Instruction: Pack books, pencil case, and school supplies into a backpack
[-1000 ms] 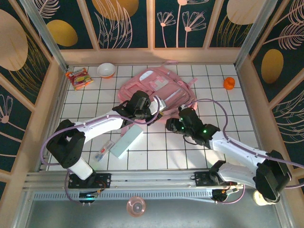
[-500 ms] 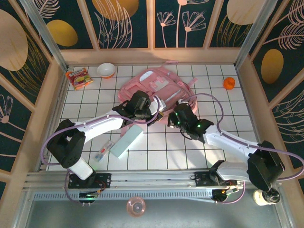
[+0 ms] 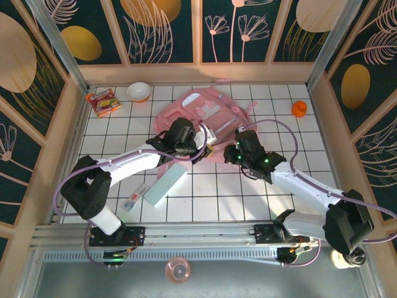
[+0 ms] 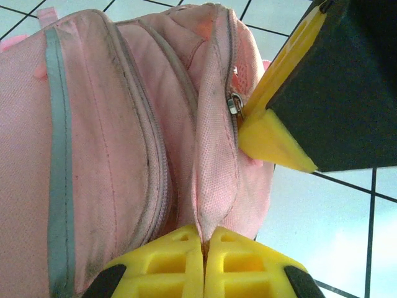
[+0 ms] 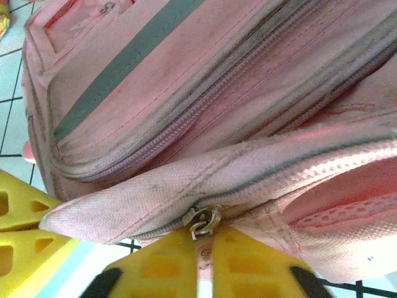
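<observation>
The left gripper (image 4: 203,241) has its jaws clenched on a fabric fold at the backpack's (image 4: 111,136) near edge. Beside it, the right gripper (image 5: 201,248) has its jaws pinching the zip pull (image 5: 200,222).

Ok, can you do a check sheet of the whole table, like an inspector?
Surface: white tiled table, dark grid lines.
Job's things: backpack lying at the back; pencil case and clear packet on the tiles, near left.
Clutter: snack packet and bowl far left; orange thing far right.
Grippers: left gripper shut on backpack fabric; right gripper shut on zip pull.
Cables: purple cables loop along both arms.
Surroundings: wooden frame, dark leaf-patterned walls.
</observation>
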Controlling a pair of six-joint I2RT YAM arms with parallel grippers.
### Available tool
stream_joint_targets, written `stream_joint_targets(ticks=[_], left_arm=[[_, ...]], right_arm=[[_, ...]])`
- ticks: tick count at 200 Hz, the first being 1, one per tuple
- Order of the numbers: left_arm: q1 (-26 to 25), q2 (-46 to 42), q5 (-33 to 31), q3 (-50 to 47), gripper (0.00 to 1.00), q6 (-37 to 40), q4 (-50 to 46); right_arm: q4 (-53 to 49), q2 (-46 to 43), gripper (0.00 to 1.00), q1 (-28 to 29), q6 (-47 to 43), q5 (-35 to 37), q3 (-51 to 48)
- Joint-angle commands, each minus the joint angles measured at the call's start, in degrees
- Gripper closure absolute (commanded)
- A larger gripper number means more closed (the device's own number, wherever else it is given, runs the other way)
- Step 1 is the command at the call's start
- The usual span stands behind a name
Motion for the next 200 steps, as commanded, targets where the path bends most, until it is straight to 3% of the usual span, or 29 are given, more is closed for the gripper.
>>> stream_joint_targets(ticks=[1, 45, 77, 127, 159, 200], left_arm=[[0.91, -2.24, 2.91, 0.35, 1.00, -1.91, 2.11], [1.01, -2.59, 3.81, 0.53, 1.00, -2.17, 2.60], [1.11, -3.03, 3.79, 0.48, 1.00, -2.15, 2.57], [1.54, -3.03, 3.63, 0.17, 1.00, -2.64, 2.40], [1.68, -3.21, 3.82, 0.26, 1.00, -2.65, 2.47], [2.15, -3.39, 3.23, -0.07, 1.00, -2.06, 1.97]], right_arm=[[0.26, -0.54, 0.80, -1.42, -0.78, 0.45, -0.21], [2.27, 3.27, 0.73, -1.38, -0.76, -0.07, 1.21], [3.35, 4.60, 0.78, -1.33, -1.38, -0.21, 1.59], [-4.90, 4.64, 0.71, -1.50, 0.58, 7.34, 3.72], [-2.90, 4.54, 0.80, -1.91, -0.15, 5.01, 3.08], [-4.26, 5.30, 1.00, -1.81, -1.13, 4.37, 4.13]])
